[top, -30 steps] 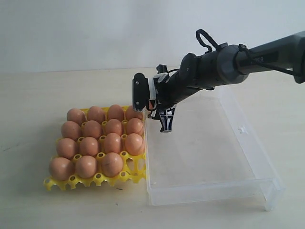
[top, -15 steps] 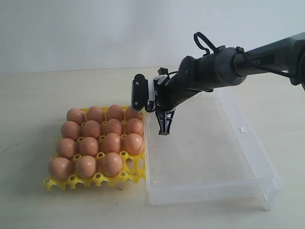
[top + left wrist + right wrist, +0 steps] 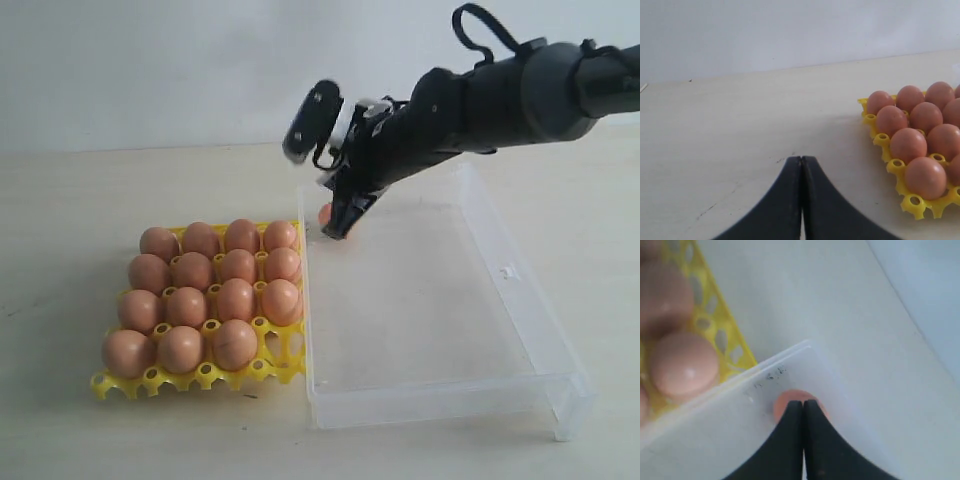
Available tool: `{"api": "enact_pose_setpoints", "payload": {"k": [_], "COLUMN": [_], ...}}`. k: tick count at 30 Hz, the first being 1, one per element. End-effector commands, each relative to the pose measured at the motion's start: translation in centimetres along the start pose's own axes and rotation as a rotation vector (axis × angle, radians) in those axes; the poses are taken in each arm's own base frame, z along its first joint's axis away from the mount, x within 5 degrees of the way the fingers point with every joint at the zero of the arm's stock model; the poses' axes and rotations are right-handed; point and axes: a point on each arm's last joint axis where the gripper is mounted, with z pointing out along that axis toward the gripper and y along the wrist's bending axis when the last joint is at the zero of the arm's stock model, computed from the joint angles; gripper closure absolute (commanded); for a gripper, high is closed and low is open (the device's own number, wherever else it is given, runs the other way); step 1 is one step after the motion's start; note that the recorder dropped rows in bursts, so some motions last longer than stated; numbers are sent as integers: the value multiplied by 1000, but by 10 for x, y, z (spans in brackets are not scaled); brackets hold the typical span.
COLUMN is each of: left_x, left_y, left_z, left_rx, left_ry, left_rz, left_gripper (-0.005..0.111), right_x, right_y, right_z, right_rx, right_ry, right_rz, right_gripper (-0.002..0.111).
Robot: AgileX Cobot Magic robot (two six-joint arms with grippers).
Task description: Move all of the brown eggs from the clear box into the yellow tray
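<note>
Fifteen brown eggs (image 3: 213, 290) sit in the yellow tray (image 3: 200, 378). The last brown egg (image 3: 324, 213) lies in the clear box (image 3: 440, 395), in the far corner beside the tray. The right gripper (image 3: 343, 222) is tilted over that corner with its jaws pressed together and empty, tips just before the egg; contact unclear. The left gripper (image 3: 801, 165) is closed on nothing, over the table (image 3: 740, 110) near the tray.

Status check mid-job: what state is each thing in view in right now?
yellow tray: fifteen cups filled, front right cup empty.
brown eggs: fifteen seated in the tray.
last egg: loose in the far left corner of the clear box.
clear box: open, holds only that egg.
right gripper: shut, empty, tips near the last egg.
left gripper: shut, empty, over the table.
</note>
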Motion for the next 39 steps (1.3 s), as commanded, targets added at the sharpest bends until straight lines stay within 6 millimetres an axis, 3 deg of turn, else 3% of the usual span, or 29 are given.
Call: {"api": "enact_pose_setpoints", "payload": {"k": [1,3,7,12,14,18,20,27,39], "left_x": [-2,-2,-2,-2,-2,-2,-2,-2,-2], "left_y": [0,0,0,0,0,0,0,0,0], "left_z": [0,0,0,0,0,0,0,0,0], "left_rx": [7,7,7,7,7,7,7,7,7], "left_ry": [-6,-6,-6,-6,-6,-6,-6,-6,-6], "left_rz": [-6,-6,-6,-6,-6,-6,-6,-6,-6], "left_gripper": [107,107,107,107,107,107,107,107,107], "right_x": [-14,-8,8,20,22,24,25,26,34], "right_y": [-23,-31,-34,-19,-17,-15,-14,-7,-5], "right_z": [-28,-31,-24,-20,-19,-15,-11,7,30], "right_rx": [-26,-15,-7,-154,-196,-230,-233,-252,-210], "right_ry": [10,37,106,242,242,221,216,152,129], "right_rz": [869,990,997,229,27,-229,-274,-125,-152], "right_gripper": [107,101,83,48,39,41,42,42,42]}}
